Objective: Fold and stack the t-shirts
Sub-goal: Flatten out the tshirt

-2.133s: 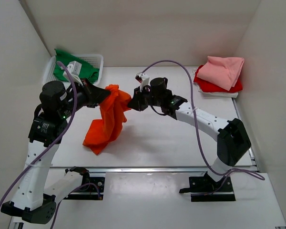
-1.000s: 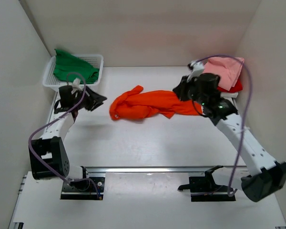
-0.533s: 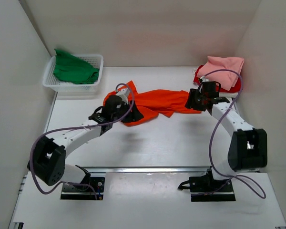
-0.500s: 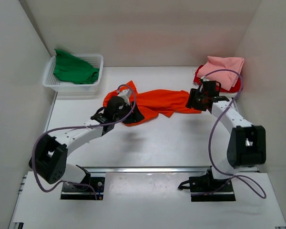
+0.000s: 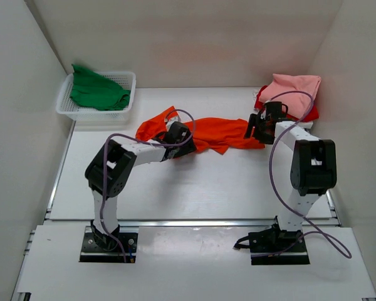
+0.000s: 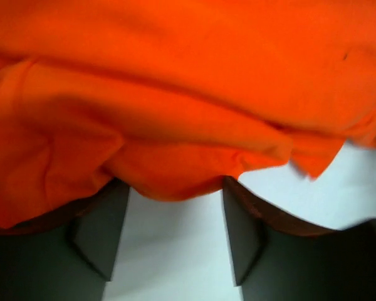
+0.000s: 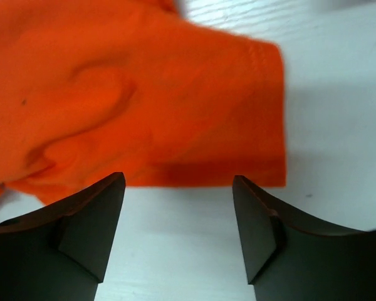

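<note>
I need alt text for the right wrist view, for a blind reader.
An orange t-shirt lies rumpled on the white table, filling the upper left. The right gripper is open at its hem, holding nothing.

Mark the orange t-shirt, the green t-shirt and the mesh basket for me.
orange t-shirt [image 5: 222, 130], top external view, middle of the stretched-out cloth.
green t-shirt [image 5: 99, 93], top external view, centre of the heap inside the basket.
mesh basket [image 5: 94, 114], top external view, its near wall.

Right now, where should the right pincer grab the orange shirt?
Take the orange shirt by the straight hemmed edge at its right end, just ahead of the open right pincer; slide in low along the table, since that edge lies flat.
</note>
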Robot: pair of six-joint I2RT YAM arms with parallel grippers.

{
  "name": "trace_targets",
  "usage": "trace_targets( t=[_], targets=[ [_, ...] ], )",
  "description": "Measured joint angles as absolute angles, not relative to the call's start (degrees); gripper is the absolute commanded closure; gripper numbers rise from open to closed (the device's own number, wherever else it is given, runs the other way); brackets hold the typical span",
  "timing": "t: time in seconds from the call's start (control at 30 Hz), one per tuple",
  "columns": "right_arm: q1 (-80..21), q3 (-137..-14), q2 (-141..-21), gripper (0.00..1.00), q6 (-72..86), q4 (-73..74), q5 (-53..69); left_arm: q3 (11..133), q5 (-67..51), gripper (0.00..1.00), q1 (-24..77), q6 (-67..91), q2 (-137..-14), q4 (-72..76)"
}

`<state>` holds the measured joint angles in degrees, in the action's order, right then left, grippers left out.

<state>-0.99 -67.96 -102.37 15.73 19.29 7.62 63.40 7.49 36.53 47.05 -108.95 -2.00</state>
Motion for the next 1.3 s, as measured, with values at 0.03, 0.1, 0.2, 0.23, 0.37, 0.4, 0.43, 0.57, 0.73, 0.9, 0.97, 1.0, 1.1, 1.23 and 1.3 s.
trace_targets(
  t=[0.03, 0.1, 0.2, 0.23, 0.37, 0.4, 0.43, 0.57, 0.73, 0.9, 0.97, 1.0, 1.1, 1.23, 1.3],
  targets=[
    [-0.8, -69.8, -104.2, 0.29, 16.1, 20.2, 6.9, 65.6, 7.5, 0.48, 36.6, 47.7, -110.7, -2.4],
    [-0.6, -73.9, -108.1, 0.34, 16.3, 22.0, 5.7, 69.4, 7.5, 0.85, 36.7, 49.1, -113.9, -2.8],
    [-0.6, -82.4, -115.5, 0.99, 16.0, 26.0, 3.6, 71.4, 6.2, 1.0, 36.4, 50.1, -116.7, -2.6],
    [-0.8, -84.4, -117.5, 1.0, 15.8, 27.2, 3.0, 71.2, 5.8, 1.0, 36.2, 50.2, -116.6, -2.6],
    [-2.1, -84.2, -117.5, 1.0, 16.3, 29.1, 0.6, 65.7, 4.7, 1.0, 34.8, 49.9, -112.2, -2.9],
    [-2.5, -82.7, -116.4, 1.0, 16.3, 29.4, 0.1, 62.7, 4.8, 1.0, 34.0, 48.9, -109.3, -4.3],
    [-2.9, -80.8, -115.0, 1.0, 16.3, 29.7, -0.2, 60.7, 5.0, 1.0, 33.3, 48.6, -107.1, -5.7],
    [-4.1, -72.4, -105.4, 1.0, 16.3, 32.0, -1.8, 51.7, 5.1, 1.0, 27.5, 45.1, -92.2, -12.2],
    [-2.8, -67.8, -94.0, 0.93, 15.6, 32.1, -1.3, 47.9, 4.8, 1.0, 17.0, 39.7, -75.2, -17.7],
    [-0.3, -67.0, -92.9, 0.58, 14.6, 31.0, 0.0, 47.8, 3.9, 0.51, 9.1, 34.5, -73.4, -19.7],
    [0.1, -65.5, -92.5, 0.5, 14.5, 30.9, -0.1, 47.8, 3.6, 0.47, 8.0, 33.0, -75.2, -20.9],
    [0.0, -64.1, -91.9, 0.51, 14.4, 30.7, -0.3, 47.8, 3.4, 0.44, 8.2, 32.4, -75.9, -21.6],
    [0.0, -60.6, -90.3, 0.49, 14.5, 30.5, -0.1, 46.3, 2.7, 0.41, 10.4, 31.4, -76.0, -22.2],
    [-0.7, -55.9, -88.3, 0.49, 15.6, 29.1, 1.1, 41.4, 1.3, 0.39, 11.6, 31.3, -74.2, -22.3],
    [-1.8, -53.9, -88.0, 0.49, 16.7, 27.8, 1.6, 39.8, 1.2, 0.39, 11.5, 31.2, -74.1, -22.6]
  ],
)
